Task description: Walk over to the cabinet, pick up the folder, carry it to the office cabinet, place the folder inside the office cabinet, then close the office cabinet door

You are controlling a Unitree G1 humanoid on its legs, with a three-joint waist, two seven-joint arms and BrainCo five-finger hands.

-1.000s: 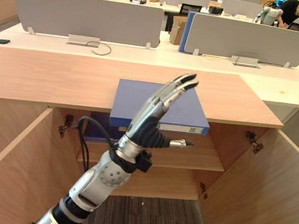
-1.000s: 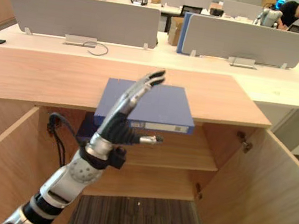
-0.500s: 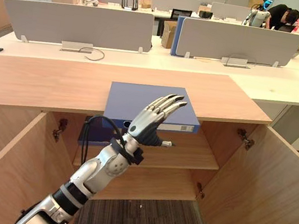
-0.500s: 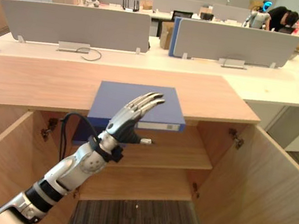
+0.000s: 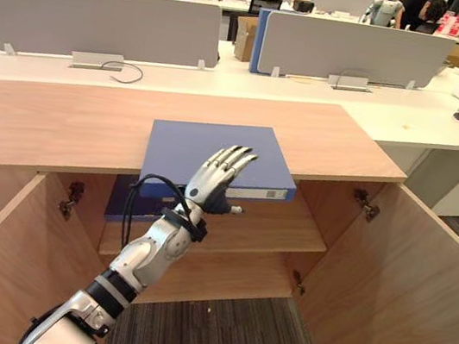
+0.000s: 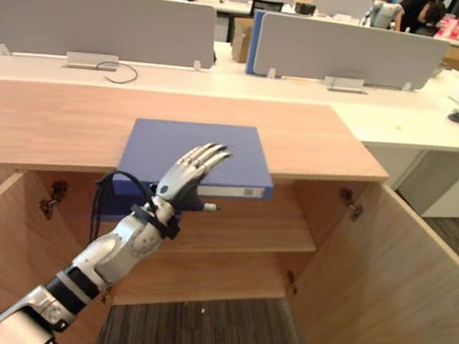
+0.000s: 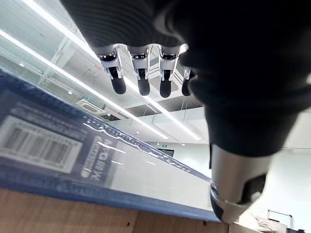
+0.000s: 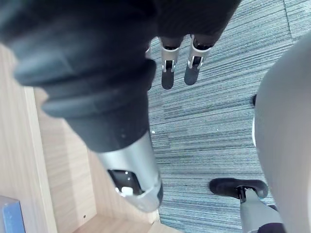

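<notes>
Left eye view: folder [image 5: 184, 140] beneath straight fingers [image 5: 233, 157] of left hand [image 5: 208, 188].

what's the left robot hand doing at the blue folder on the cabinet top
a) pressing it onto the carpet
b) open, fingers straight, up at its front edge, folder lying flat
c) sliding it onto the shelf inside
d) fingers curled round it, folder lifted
b: the left robot hand has straight fingers raised at the front edge of the blue folder, which lies flat on the cabinet top and overhangs its edge.
</notes>
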